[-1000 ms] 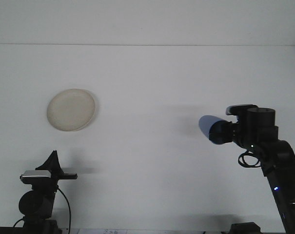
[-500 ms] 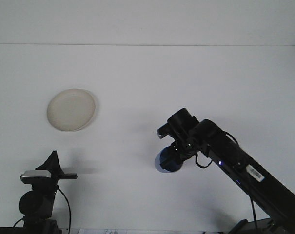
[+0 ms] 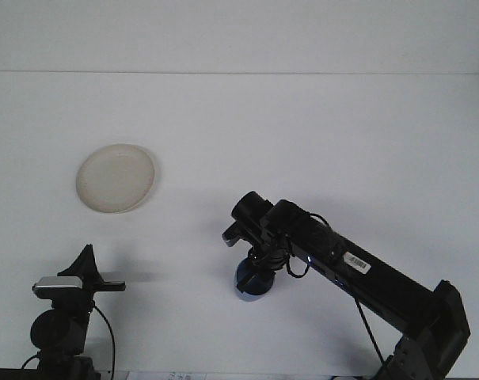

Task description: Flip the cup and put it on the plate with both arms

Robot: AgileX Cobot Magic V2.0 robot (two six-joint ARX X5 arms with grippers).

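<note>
Nearest, left end effector (image 3: 87,265) low at near left, its opening impossible to tell, right end effector (image 3: 253,273) gripping blue cup (image 3: 251,283) at bench (image 3: 302,127) centre, cream plate (image 3: 115,178) farther left, well apart.

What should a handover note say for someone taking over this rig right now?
Right gripper: stretched out over the middle of the table, shut on the blue cup, which is low at the table surface.
Left gripper: parked near the front left edge, holding nothing; finger state unclear.
Plate: far left, nothing on it.
Done: cup picked up and carried toward the centre.
Left: pass the cup to the left arm, then set it on the plate.
</note>
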